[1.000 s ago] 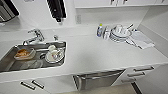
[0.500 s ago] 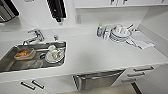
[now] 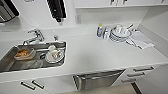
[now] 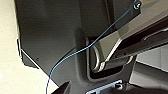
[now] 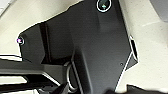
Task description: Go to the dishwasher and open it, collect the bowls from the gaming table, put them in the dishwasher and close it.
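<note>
The dishwasher (image 3: 98, 79) is built in under the white counter, low in the middle of the head view. Its stainless-steel front with a horizontal bar handle stands shut. The bowls and the gaming table are out of view. In the left wrist view, dark bits of my left gripper (image 4: 105, 90) poke in at the picture's edge, in front of my own dark plate and a thin blue cable (image 4: 82, 50). In the right wrist view, my right gripper (image 5: 100, 90) shows the same way over pale floor.
A steel sink (image 3: 10, 63) with dishes and a tap (image 3: 35, 36) sits at the left. White plates (image 3: 120, 33), a bottle (image 3: 99, 30) and a cloth (image 3: 141, 40) stand at the back right. White cupboard doors are left of the dishwasher, white drawers right of it.
</note>
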